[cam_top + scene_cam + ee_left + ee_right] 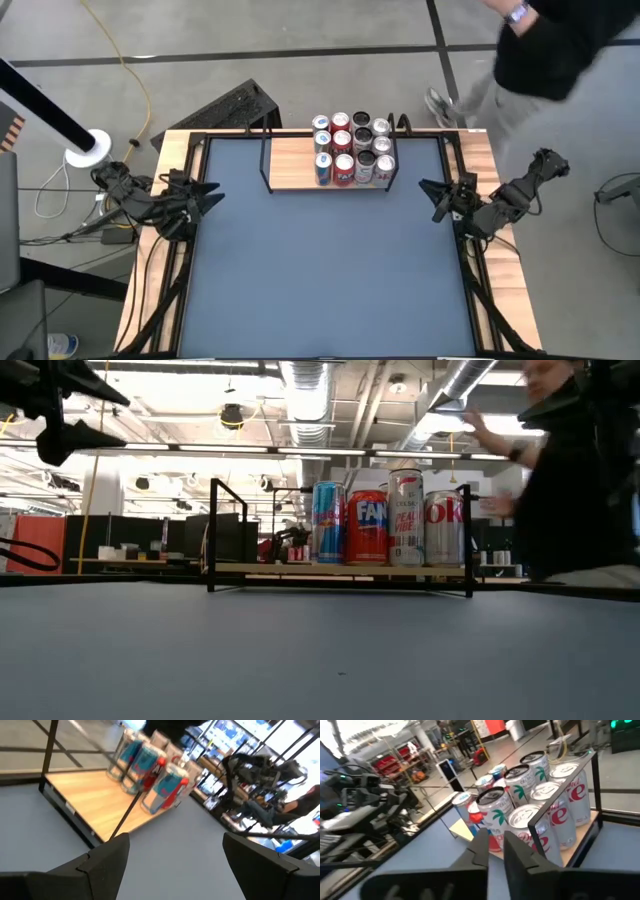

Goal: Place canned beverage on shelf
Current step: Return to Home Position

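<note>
person [560, 45] beside table's [330, 260] far right corner, blurred

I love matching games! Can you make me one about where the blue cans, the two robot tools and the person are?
Things:
1. blue cans
2. left tool
3. right tool
4. person

Places:
A. by the right edge of the table
B. on the shelf
C. beyond the table's far right corner
D. by the table's left edge

Pairs: 1-B, 2-D, 3-A, 4-C
</note>
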